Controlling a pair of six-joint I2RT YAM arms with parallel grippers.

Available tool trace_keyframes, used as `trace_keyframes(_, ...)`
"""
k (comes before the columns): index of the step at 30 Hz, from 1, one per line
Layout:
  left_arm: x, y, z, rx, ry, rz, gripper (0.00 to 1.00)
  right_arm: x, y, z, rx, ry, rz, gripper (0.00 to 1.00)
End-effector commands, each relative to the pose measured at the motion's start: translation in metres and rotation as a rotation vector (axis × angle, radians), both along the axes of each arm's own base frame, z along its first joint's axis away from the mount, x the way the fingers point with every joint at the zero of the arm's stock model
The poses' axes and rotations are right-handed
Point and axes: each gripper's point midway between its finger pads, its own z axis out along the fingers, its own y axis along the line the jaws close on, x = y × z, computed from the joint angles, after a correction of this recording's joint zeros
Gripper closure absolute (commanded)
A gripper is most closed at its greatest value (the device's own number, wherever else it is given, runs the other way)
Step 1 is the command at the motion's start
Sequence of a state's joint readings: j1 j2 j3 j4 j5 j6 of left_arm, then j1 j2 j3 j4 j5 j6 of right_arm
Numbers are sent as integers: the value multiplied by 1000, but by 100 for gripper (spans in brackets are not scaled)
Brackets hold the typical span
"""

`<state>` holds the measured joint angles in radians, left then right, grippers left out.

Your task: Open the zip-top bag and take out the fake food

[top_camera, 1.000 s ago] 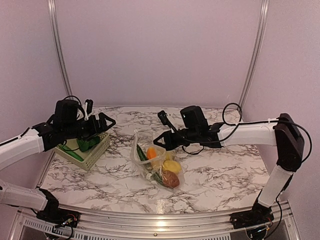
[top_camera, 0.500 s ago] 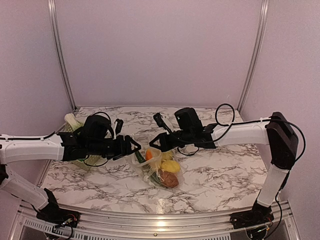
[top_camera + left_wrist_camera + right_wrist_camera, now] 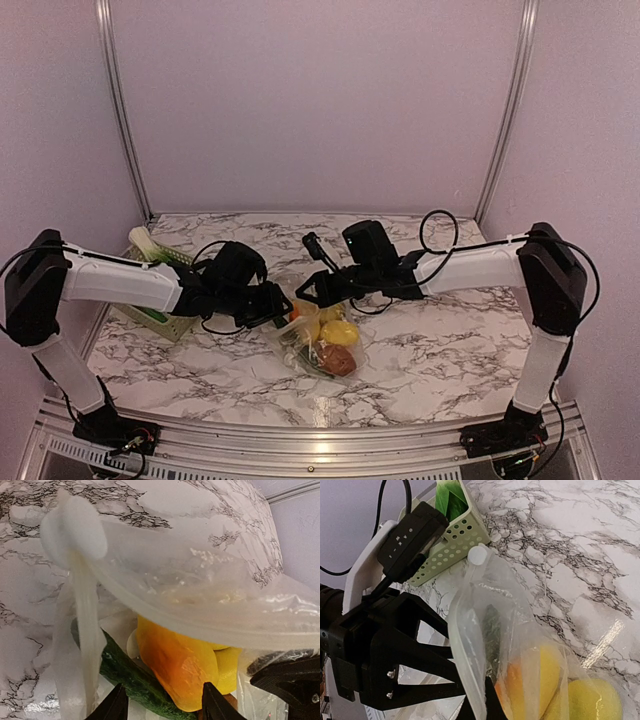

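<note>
A second ago the left arm hung over the basket [image 3: 165, 318], and half a second ago it was partway across. Now it stretches low along the table [image 3: 450, 350], its elbow up near the left wall. The left gripper [image 3: 283, 304] has arrived at the mouth of the zip-top bag [image 3: 322, 345]. Its fingers [image 3: 116, 706] are part open and hold nothing.

Straight ahead of them, under the bag's raised rim, lies the fake food. A dark green vegetable [image 3: 132, 679] is off the left fingertip, a plump orange-yellow piece [image 3: 177, 662] is between the two tips, and a yellow lemon [image 3: 227, 667] is toward the right one. The bag's white slider [image 3: 75, 530] stands up and to the left of this gripper. The basket, still partly covered by the left forearm, sits well behind the gripper with greens in it.

The bag's top edge sits lower than it did a second ago.

The right arm has crept a little leftward. Its forearm runs nearly level from the tall elbow on the right, with the wrist pointing left and slightly down. The right gripper [image 3: 306, 290] is pinched onto the bag's rim, almost tip to tip with the left one. The brown lump [image 3: 340, 360] lies in the bag below it, on the near side.
</note>
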<state>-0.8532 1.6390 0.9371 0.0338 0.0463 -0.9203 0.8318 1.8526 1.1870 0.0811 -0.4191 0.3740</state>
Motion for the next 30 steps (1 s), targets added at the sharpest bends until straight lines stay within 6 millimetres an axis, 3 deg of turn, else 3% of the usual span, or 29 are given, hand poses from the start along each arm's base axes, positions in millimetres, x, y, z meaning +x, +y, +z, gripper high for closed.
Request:
trace_keyframes(1,11,13,-21,97,22,95,48,5,12,8,34,-11,-1,100)
trace_keyframes(11,35,19,-59,194,76,200,48,4,11,-13,9,14,2,100)
trace_keyframes(16,40,13,-83,222,123,187,49,3,11,-23,-4,24,5,100)
trace_keyframes(20,37,4,-96,203,160,146,69,3,11,-28,-13,29,3,100)
trace_keyframes(22,37,-1,-93,181,158,128,81,4,9,-31,-19,31,-2,100)
trace_keyframes(24,39,-4,-82,160,137,121,87,6,8,-31,-22,30,-10,100)
trace_keyframes(30,40,-6,-29,91,4,93,94,13,-2,-34,-18,48,-53,100)
